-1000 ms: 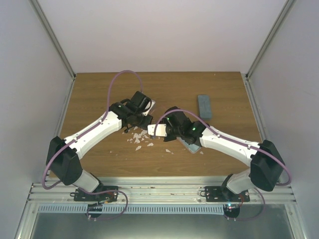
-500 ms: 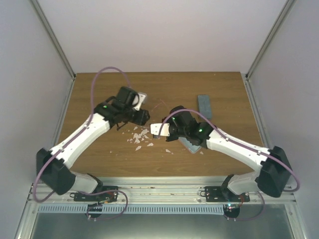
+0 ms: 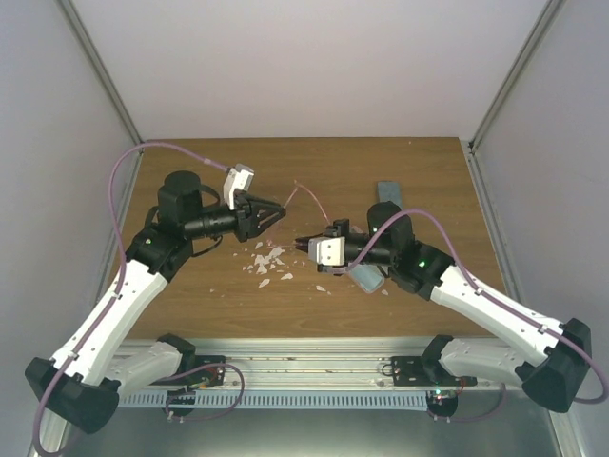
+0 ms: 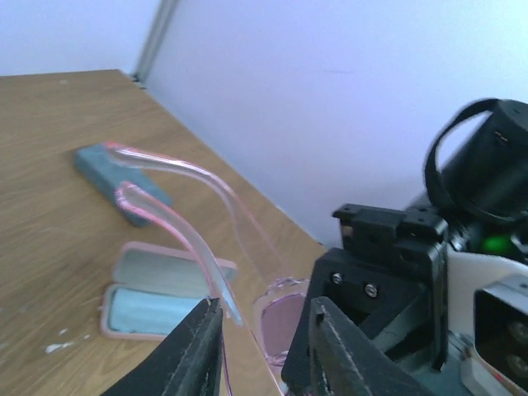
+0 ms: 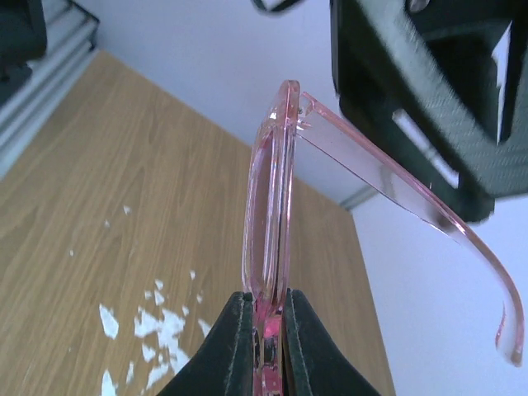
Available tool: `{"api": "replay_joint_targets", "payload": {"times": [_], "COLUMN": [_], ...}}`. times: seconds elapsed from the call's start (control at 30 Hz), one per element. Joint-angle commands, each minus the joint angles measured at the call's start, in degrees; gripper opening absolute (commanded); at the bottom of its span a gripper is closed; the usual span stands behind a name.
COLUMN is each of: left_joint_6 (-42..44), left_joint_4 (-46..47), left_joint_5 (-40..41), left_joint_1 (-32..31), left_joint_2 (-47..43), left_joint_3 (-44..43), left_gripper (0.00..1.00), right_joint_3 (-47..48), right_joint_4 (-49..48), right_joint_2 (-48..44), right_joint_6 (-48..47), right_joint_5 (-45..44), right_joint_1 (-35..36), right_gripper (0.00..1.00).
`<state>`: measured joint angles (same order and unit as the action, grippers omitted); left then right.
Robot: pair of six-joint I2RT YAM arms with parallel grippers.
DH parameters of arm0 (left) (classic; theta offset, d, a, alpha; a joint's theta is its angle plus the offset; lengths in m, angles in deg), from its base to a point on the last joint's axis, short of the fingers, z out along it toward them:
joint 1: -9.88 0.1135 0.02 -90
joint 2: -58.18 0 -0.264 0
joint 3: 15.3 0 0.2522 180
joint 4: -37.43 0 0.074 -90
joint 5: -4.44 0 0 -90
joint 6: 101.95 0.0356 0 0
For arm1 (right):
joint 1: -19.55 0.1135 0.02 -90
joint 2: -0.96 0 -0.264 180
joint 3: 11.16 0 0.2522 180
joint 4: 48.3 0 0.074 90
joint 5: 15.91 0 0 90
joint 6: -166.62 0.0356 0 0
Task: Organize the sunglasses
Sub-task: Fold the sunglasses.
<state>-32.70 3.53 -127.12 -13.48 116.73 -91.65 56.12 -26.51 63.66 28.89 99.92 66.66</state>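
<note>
- Pink sunglasses (image 5: 266, 214) are up off the table (image 3: 200, 295), above and just left of the open pink case (image 4: 106, 307) that lies nearest us, partly under the right arm.
- Our right gripper (image 5: 264, 312) is clenched on the lower rim of the frame, holding it edge-on with both temples unfolded and pointing near-right.
- White flecks (image 3: 266, 262) lie on the wood just left of it.
- Further back, our left gripper (image 3: 274, 214) faces the glasses with its jaws parted; one temple runs into the gap beside one finger, and we cannot tell whether it touches.
- Farthest, on the right, lies the closed blue-grey case (image 3: 387, 193).
- We see no dark pair in any view.
- We judge the step to be folding the temples before casing: the left jaws should close lightly on the temple and swing it inward while the right holds firm.
</note>
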Motion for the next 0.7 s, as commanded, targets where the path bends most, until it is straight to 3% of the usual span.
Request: {"api": "replay_joint_targets", "payload": {"times": [0.0,0.13,0.23,0.5,0.57,0.67], "left_joint_6": [-3.03,-3.39,-4.2,-2.75,-2.1,-2.58], "left_joint_4": [10.33,10.23,11.91,12.84,12.02,7.93], "left_joint_5": [-11.94,-16.4,-22.26,-28.68,-25.75,-11.43], "left_joint_1": [0.37,0.39,0.24,-0.21,-0.13,0.27], "left_joint_2": [-0.7,0.1,0.71,0.8,0.59,0.98], "left_joint_3": [1.26,1.91,3.2,4.21,3.59,1.33], "left_gripper": [0.28,0.21,0.19,0.18,0.19,0.24], "right_joint_3": [-0.59,-0.69,-0.57,-0.53,-1.04,-2.09], "right_joint_4": [-7.16,-11.76,-14.27,-18.7,-18.97,-18.5], "right_joint_2": [-1.24,-1.31,-0.5,0.17,-0.29,-1.76], "right_joint_6": [1.82,3.1,3.61,5.97,6.46,7.34], "right_joint_5": [8.73,11.02,11.07,11.97,12.94,14.66], "right_joint_1": [-0.51,-0.53,-0.5,-0.62,-0.66,-0.6], "right_gripper": [0.01,0.01,0.01,0.01,0.01,0.01]}}
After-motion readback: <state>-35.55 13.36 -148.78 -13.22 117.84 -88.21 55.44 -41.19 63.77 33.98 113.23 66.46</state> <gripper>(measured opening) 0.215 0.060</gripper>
